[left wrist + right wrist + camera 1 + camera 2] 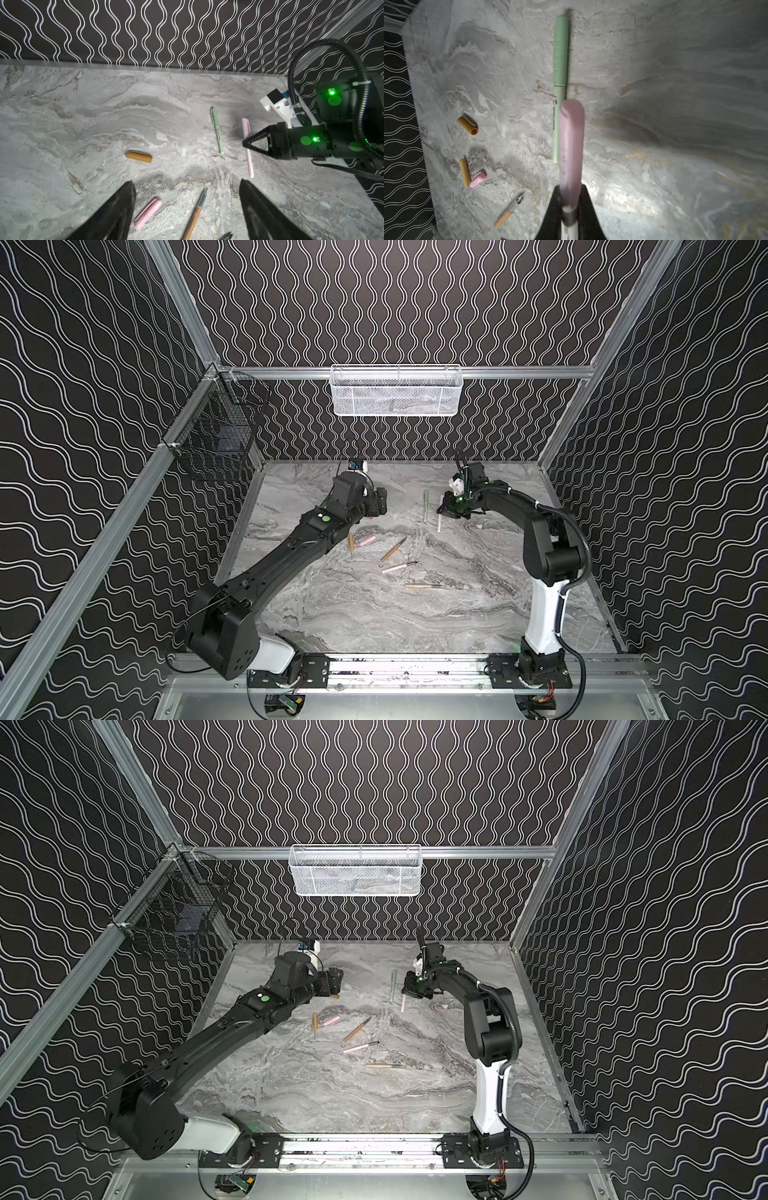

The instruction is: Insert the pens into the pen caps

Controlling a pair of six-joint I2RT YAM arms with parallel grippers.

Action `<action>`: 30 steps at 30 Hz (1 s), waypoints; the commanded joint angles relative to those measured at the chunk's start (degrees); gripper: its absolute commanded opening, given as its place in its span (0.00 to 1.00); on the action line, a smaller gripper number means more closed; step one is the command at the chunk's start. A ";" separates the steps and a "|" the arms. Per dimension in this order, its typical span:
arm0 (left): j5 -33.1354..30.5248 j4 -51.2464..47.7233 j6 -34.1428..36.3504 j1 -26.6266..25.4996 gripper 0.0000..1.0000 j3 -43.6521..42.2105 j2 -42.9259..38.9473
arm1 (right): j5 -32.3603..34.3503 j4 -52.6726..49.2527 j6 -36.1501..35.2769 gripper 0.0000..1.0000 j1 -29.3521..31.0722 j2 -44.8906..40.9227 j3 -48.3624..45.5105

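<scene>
Both top views: high over the near edge, looking down and forward across the whole desk (pixel 374 622), almost identical. Left wrist: low, close, facing the back wall (pixel 187 31) past the left fingers (pixel 116 212). Right wrist: even closer, aimed along the pink pen (pixel 572 145). Shared by both wrists: green pen (pixel 217 131).

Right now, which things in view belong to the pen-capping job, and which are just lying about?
Job: far tan uncapped pen; near tan uncapped pen; pale pink uncapped pen; tan stubby cap beside pink stubby cap; lone tan stubby cap; capped pale green pen; capped pale pink pen in shut right end effector.
Lying about: white mesh basket; black wire basket.
</scene>
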 commanded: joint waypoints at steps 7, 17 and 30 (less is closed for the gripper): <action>0.72 0.37 0.46 0.30 0.81 0.70 1.60 | 1.17 -1.63 -0.67 0.10 -0.10 8.00 6.88; 0.90 0.04 0.69 0.26 0.81 1.18 2.43 | 1.32 -1.51 0.83 0.19 -0.15 13.27 11.67; 0.75 -0.69 2.17 0.27 0.81 1.05 1.35 | -1.85 2.11 3.39 0.29 -0.79 11.17 8.87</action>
